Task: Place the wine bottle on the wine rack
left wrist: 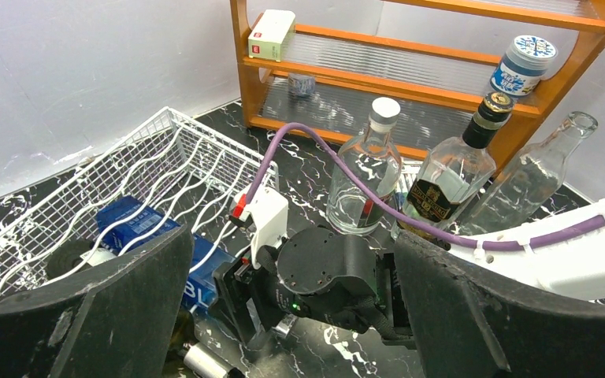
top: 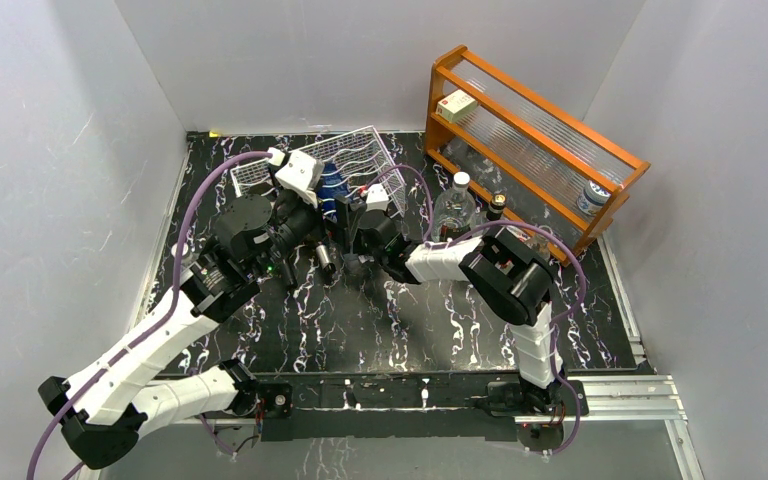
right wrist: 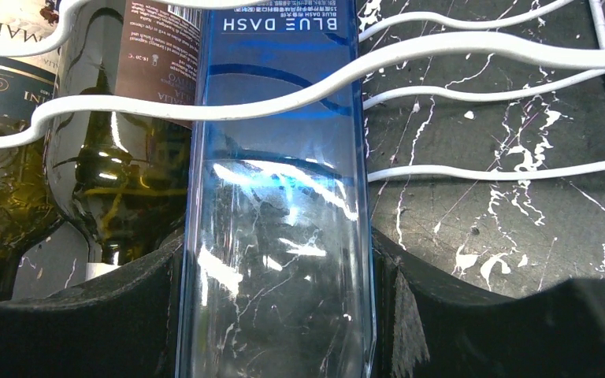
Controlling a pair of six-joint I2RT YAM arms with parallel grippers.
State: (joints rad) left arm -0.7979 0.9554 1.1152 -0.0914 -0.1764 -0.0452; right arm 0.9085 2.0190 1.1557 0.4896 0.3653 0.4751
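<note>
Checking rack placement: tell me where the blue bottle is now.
In the right wrist view, the blue bottle is held in the right gripper, its labelled end under the wavy rods of the wine rack, a dark bottle alongside.

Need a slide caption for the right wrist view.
Right gripper holds the blue bottle under the wine rack rods, beside dark bottles.

The Blue Dash wine bottle (right wrist: 276, 197), clear glass tinted blue with a blue label, lies on its side in a cradle of the wine rack (right wrist: 473, 51), under a wavy white rod. The right gripper (right wrist: 276, 323) has a finger against each flank. The rack is white wire, several cradles wide.
</note>
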